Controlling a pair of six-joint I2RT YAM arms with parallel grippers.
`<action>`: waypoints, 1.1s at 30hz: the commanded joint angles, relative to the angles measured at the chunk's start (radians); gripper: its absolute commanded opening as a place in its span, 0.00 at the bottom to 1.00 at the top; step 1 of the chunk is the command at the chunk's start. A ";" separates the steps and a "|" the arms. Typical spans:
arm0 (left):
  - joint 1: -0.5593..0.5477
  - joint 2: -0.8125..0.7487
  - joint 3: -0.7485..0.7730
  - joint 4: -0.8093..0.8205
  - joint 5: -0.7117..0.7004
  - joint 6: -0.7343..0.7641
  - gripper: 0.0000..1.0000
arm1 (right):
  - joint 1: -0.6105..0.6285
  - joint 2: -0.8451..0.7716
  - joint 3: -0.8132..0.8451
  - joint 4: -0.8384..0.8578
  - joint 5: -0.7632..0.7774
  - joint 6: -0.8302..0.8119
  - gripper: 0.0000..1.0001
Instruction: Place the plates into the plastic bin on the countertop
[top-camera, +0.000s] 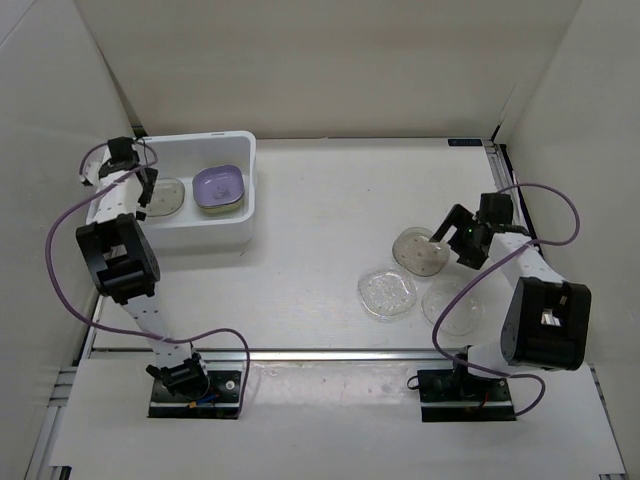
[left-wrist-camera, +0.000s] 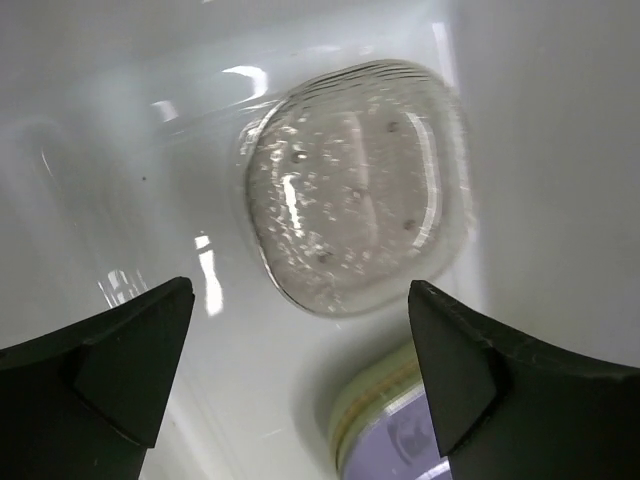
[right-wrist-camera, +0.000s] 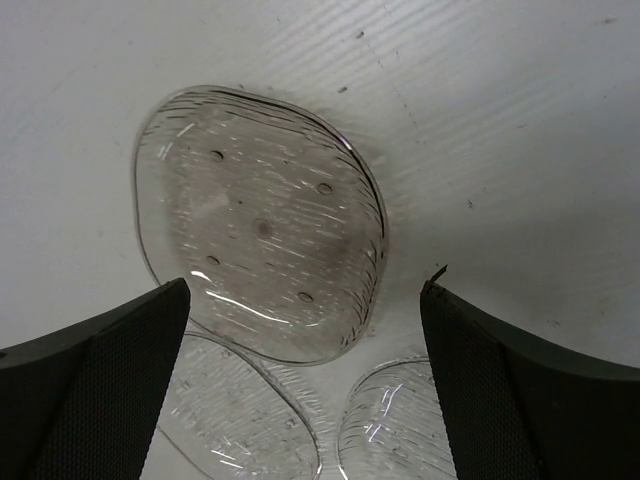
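Observation:
The white plastic bin (top-camera: 232, 228) stands at the back left of the countertop (top-camera: 320, 200). Inside lie a greyish translucent plate (top-camera: 164, 196) (left-wrist-camera: 355, 185) and a stack topped by a purple plate (top-camera: 219, 186) (left-wrist-camera: 400, 440). My left gripper (top-camera: 146, 196) (left-wrist-camera: 300, 370) hangs open and empty over the bin, above the greyish plate. Three clear plates lie at the right: a greyish one (top-camera: 419, 249) (right-wrist-camera: 260, 220), one in front of it to the left (top-camera: 386, 293) (right-wrist-camera: 235, 420), one to the right (top-camera: 452, 303) (right-wrist-camera: 400, 425). My right gripper (top-camera: 448, 236) (right-wrist-camera: 300, 390) is open and empty above them.
White walls enclose the back and sides of the countertop. A metal rail (top-camera: 330, 353) runs along the near edge, with both arm bases in front of it. Purple cables loop beside each arm.

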 joint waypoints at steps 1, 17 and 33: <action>-0.030 -0.195 0.037 0.009 0.001 0.091 0.99 | -0.029 0.012 -0.036 0.082 -0.021 -0.004 0.97; -0.473 -0.546 -0.261 0.300 0.569 0.672 0.99 | -0.032 0.264 -0.039 0.269 -0.174 -0.047 0.40; -0.832 -0.349 -0.285 0.399 0.827 0.763 0.99 | 0.083 0.049 0.019 0.294 -0.352 -0.081 0.00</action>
